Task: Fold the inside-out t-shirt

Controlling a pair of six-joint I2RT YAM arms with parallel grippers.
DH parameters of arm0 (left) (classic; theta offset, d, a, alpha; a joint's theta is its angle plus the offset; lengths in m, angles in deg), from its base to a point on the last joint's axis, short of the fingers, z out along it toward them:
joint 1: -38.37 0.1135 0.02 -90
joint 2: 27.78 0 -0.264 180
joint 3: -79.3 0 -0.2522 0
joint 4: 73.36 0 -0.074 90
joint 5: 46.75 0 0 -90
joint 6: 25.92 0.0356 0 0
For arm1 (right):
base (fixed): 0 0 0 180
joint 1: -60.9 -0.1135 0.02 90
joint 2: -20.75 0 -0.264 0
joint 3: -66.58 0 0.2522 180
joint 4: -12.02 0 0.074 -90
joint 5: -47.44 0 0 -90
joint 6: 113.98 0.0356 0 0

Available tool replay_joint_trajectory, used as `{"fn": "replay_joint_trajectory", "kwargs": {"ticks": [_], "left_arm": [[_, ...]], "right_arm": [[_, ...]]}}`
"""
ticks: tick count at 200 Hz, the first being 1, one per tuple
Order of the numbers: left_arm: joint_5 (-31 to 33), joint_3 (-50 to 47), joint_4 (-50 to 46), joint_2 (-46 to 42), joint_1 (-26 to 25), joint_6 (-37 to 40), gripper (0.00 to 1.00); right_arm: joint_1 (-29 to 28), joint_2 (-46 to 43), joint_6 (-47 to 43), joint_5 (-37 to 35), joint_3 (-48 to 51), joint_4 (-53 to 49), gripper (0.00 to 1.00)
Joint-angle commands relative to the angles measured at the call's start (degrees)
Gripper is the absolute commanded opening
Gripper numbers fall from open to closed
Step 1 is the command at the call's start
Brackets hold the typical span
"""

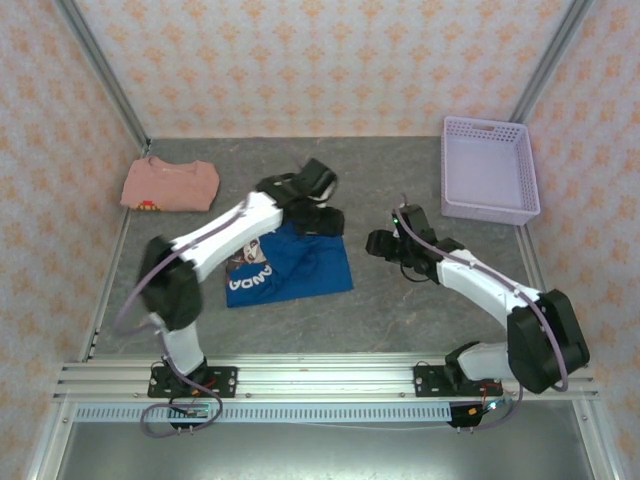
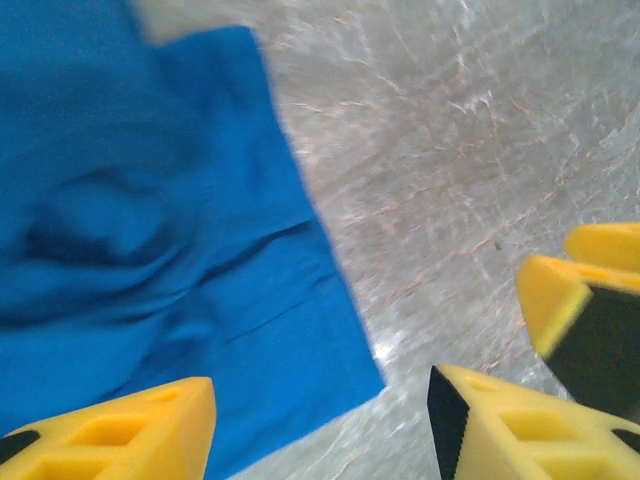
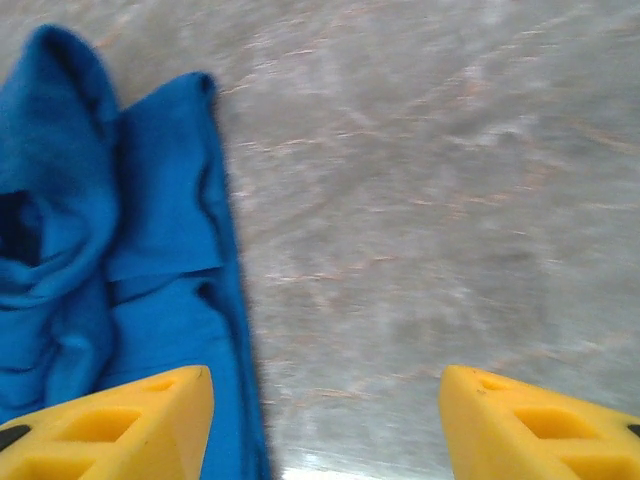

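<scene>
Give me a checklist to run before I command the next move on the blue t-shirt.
1. Left gripper open, gripping nothing: ok.
2. Right gripper open over bare table, gripping nothing: ok.
3. Blue t-shirt lying smooth: not ok, rumpled near both grippers.
4. Pink shirt apart from the blue t-shirt: ok.
5. Basket apart from both grippers: ok.
6. Sleeves tucked in neatly: cannot tell.

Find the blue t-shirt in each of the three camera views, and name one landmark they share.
Top view: blue t-shirt at the table's centre, partly under the left arm.
Left wrist: left half of the picture, its edge slanting down to the right.
Right wrist: left side, bunched.
Shared landmark: grey table right of the shirt.
</scene>
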Motion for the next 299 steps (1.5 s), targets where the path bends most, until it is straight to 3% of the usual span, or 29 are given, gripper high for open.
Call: {"fn": "replay_joint_trajectory", "kwargs": {"ticks": [1,22,39,102,130,165,197,244,279,299], "left_arm": [[3.29,-12.84,4.72,-9.29,8.05,-1.51,0.66],[-2.7,-22.21,9.11,-13.85,15.57,-4.77,0.71],[-6.99,-25.44,11.64,-13.83,18.3,-4.96,0.76],[-8.45,-25.82,13.5,-5.84,19.31,-2.82,0.81],[-13.59,-26.73,18.67,-4.08,19.12,-3.88,0.81],[-16.0,-26.26,21.76,-4.76,14.9,-2.83,0.8],[-18.64,-25.1,24.5,-3.42,9.72,-2.47,0.78],[-18.52,-17.48,23.13,2.47,-1.28,2.26,0.78],[-19.56,-12.44,21.24,4.09,-5.72,5.64,0.79],[-16.77,-12.73,19.32,0.89,-6.07,7.55,0.79]], "right_arm": [[-3.44,6.04,-2.9,5.42,-6.02,7.34,0.64],[-5.78,13.53,-3.28,6.6,-12.21,9.14,0.66],[-6.95,19.52,-3.41,7.23,-16.9,9.82,0.7],[-7.92,33.13,-2.75,9.15,-27.75,9.14,0.65],[-7.93,35.92,-2.82,6.86,-30.52,7.55,0.58],[-6.86,37.42,-3.98,2.79,-33.93,2.73,0.42],[-4.62,38.75,-4.02,3.24,-36.41,-0.45,0.34],[-0.27,36.49,-4.69,8.99,-36.55,-3.58,0.38],[4.57,27.42,-6.0,10.46,-29.0,-4.99,0.44],[6.18,21.29,-5.49,10.16,-22.33,-5.66,0.48]]}}
